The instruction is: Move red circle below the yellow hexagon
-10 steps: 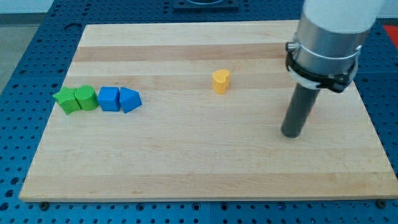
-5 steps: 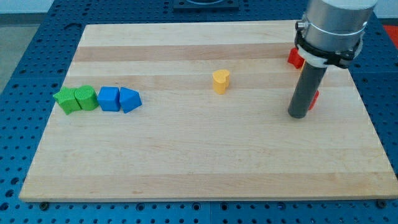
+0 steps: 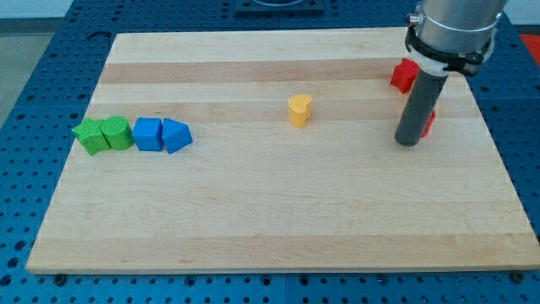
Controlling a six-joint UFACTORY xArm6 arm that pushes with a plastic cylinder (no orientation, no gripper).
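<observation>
**Red circle at the right, mostly behind the rod**

The red circle [image 3: 431, 121] sits near the board's right edge, largely hidden by the rod; only a sliver shows. My tip [image 3: 408, 142] rests just left of it, apparently touching. There are no fingers on this rod. The yellow heart [image 3: 299, 111] stands well apart to the left, mid-board. Another red block [image 3: 403, 75] lies farther back. Far left, two green blocks [image 3: 103, 135] and two blue blocks [image 3: 162, 135] form a row on the wooden board [image 3: 253, 219].
</observation>
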